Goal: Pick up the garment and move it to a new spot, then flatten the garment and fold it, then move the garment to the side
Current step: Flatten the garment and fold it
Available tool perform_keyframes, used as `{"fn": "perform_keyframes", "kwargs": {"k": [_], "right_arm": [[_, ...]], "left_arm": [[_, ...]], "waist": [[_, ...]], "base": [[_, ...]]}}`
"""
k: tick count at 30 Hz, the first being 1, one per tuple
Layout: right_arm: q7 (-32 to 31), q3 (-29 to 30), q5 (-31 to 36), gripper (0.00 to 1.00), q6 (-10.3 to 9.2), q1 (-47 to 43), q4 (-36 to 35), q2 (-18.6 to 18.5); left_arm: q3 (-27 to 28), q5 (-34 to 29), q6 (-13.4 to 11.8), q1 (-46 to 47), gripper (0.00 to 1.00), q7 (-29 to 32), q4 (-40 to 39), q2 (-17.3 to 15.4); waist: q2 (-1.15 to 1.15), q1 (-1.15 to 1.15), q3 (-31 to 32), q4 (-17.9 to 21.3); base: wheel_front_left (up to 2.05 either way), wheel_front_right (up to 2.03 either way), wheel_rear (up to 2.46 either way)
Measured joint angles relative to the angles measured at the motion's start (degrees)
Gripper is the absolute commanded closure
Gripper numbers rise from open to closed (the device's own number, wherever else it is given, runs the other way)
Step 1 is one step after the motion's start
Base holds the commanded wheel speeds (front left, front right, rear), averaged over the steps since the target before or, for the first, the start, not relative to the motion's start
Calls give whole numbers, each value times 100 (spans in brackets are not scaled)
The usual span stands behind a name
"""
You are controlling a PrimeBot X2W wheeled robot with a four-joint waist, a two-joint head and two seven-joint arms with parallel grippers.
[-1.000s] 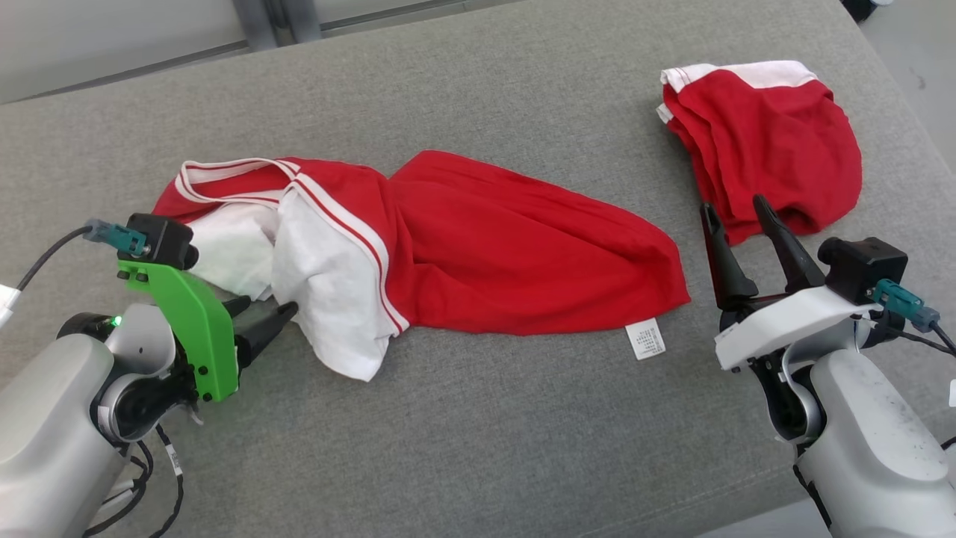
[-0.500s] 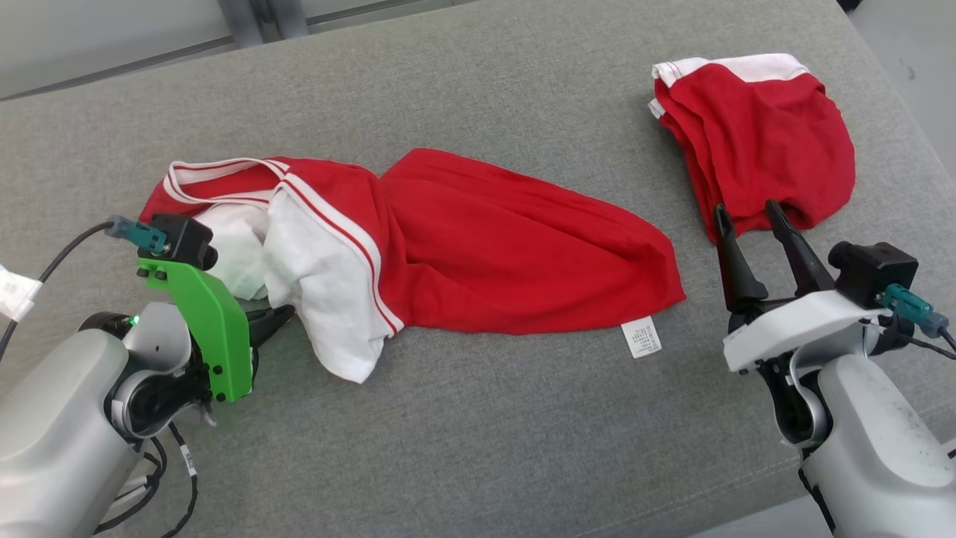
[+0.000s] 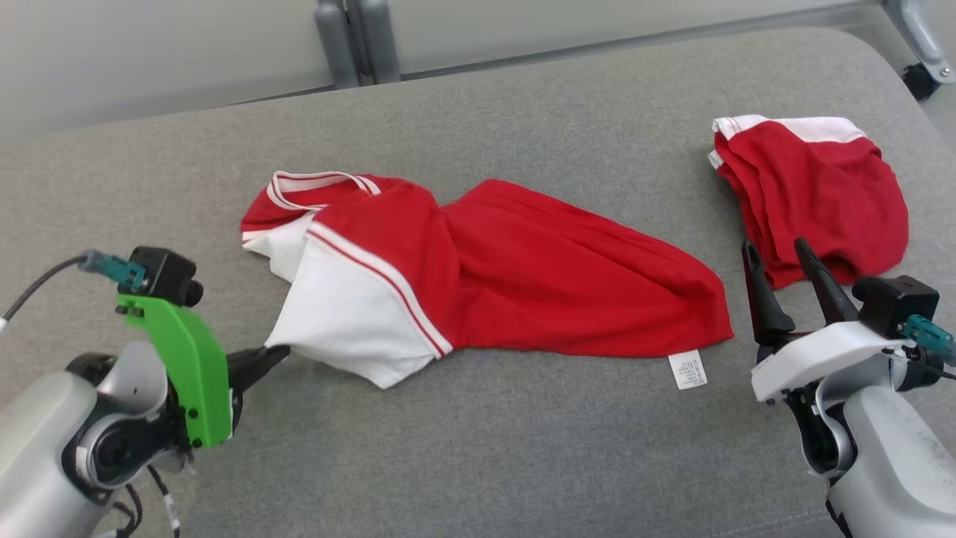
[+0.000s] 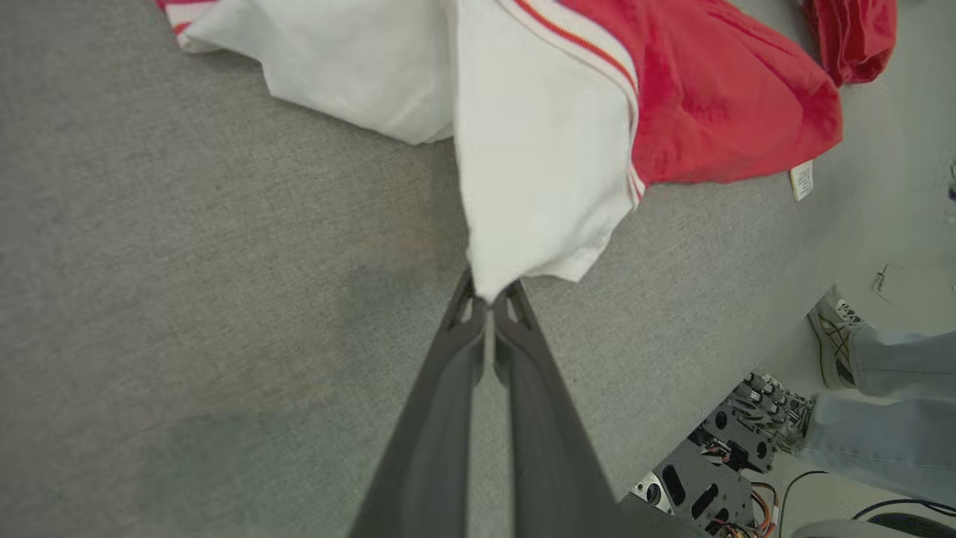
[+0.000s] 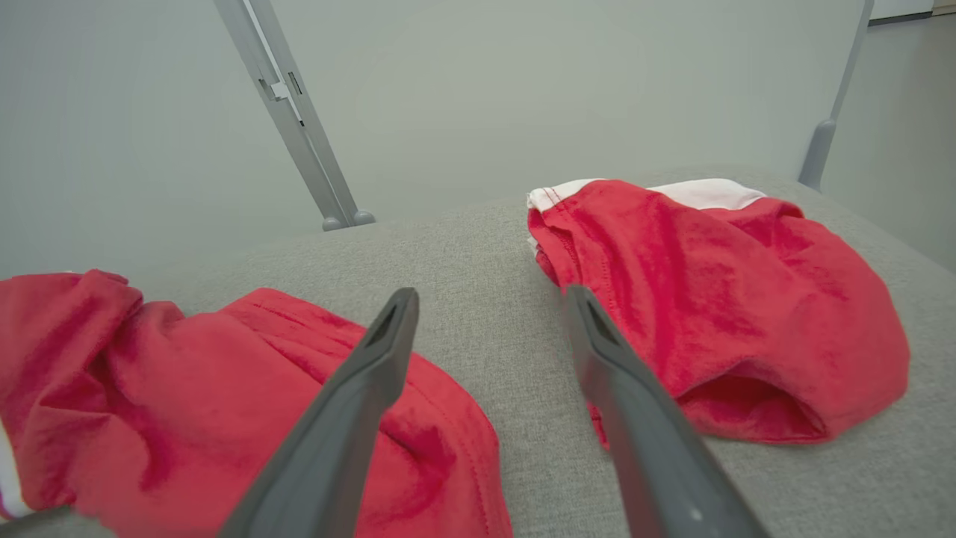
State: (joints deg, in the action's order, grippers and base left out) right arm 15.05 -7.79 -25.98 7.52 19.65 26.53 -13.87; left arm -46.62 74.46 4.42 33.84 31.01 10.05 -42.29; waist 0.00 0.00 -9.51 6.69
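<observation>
Grey cushion [image 3: 478, 456]: one.
Red-and-white garments: two; spread garment [image 3: 538, 284] at the cushion's middle, bundled garment [image 3: 821, 194] at its right end.
Care label [image 3: 688, 370]: one.
Grippers: two; left gripper [image 3: 276, 353], right gripper [image 3: 774, 246].
Sneaker [image 4: 830, 336]: one, beyond the cushion's edge.

Red garment [image 3: 538, 276], white red-striped sleeve, rumpled, stretched lengthwise across middle of grey cushion [image 3: 523, 456].
</observation>
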Motion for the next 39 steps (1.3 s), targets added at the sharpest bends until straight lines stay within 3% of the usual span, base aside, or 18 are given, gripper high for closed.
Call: {"fn": "perform_keyframes", "kwargs": {"k": [10, 20, 22, 23, 28, 32, 35, 39], "right_arm": [[-85, 40, 1, 0, 0, -332, 36, -78], [-204, 81, 1, 0, 0, -525, -75, -85], [-237, 93, 11, 0, 0, -539, -86, -80], [-242, 93, 26, 0, 0, -539, -94, -77], [-283, 70, 70, 0, 0, -548, -185, -62], [-225, 60, 185, 0, 0, -584, -335, -93], [-147, 43, 199, 0, -1, -664, -474, -105], [-73, 22, 230, 0, 0, -749, -725, -145]], "left_arm": [[225, 981, -650, -1538, 100, -93, -669, -746], [248, 1350, -771, -2377, 100, -528, -222, -757], [275, 1363, -716, -2385, 38, -625, -88, -648], [280, 1362, -695, -2385, 0, -658, -24, -601], [299, 907, -647, -2337, 0, -1079, 77, -670], [542, 323, -799, -2253, 0, -1933, -171, -916], [694, -126, -1104, -2273, 0, -2646, -471, -1056], [918, -787, -1704, -2331, 0, -3639, -954, -1115]], "waist": [[0, 0, 545, -515], [0, 0, 771, -751], [0, 0, 783, -758], [0, 0, 794, -759], [0, 0, 844, -761], [0, 0, 894, -739], [0, 0, 945, -722], [0, 0, 992, -714]], "base": [[0, 0, 0], [0, 0, 0], [0, 0, 0], [0, 0, 0], [0, 0, 0], [0, 0, 0], [0, 0, 0], [0, 0, 0]]}}
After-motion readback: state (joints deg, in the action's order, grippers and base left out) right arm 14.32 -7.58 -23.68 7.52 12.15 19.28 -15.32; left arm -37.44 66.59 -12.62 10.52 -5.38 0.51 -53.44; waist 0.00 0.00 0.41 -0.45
